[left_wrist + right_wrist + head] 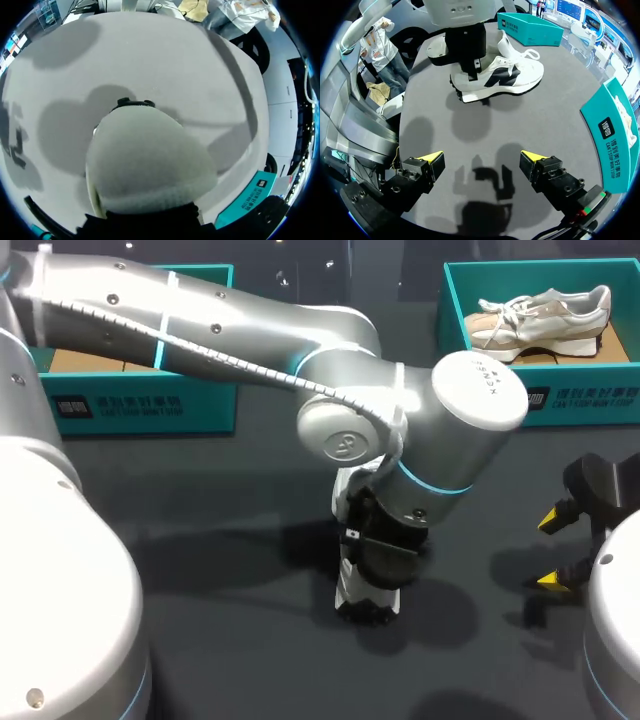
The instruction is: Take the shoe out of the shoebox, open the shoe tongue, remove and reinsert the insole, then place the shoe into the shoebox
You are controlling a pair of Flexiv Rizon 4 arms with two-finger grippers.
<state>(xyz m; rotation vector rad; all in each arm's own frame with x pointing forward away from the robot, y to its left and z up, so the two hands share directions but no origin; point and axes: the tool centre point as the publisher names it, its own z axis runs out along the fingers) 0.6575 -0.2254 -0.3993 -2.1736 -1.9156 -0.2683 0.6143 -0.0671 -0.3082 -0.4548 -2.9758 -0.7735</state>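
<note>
The shoe [506, 76], white with a dark side mark, stands sole-down near the middle of the bench [200, 570], out of either box. The left gripper [466, 50] sits down over its heel end. Only one of its tips shows, against the near side of the heel end in the right wrist view, so I cannot tell whether it is clamped on the heel or only resting there. The right gripper [482, 157] hangs near the bench's right edge, spread wide with nothing in it, well apart from the shoe and facing its side.

A teal shoebox [140, 405] stands at the far left corner. A second shoebox [580, 400], at the far right corner, holds another pale sneaker [545, 315].

I judge the tongue step to be next, and the risks lie there:

- **Shoe pivoting:** If the heel hold is loose or one-sided, a pull on the tongue could swing or tip the shoe.
- **Collision:** The left wrist crowds the shoe's opening, so the right gripper could strike it when it comes in for the tongue.
- **Hidden opening:** The left arm blocks the head view of the opening, so a snagged lace or a trapped insole may go unnoticed.
- **Wrong box:** With two similar boxes, the shoe could go back into the occupied one.
</note>
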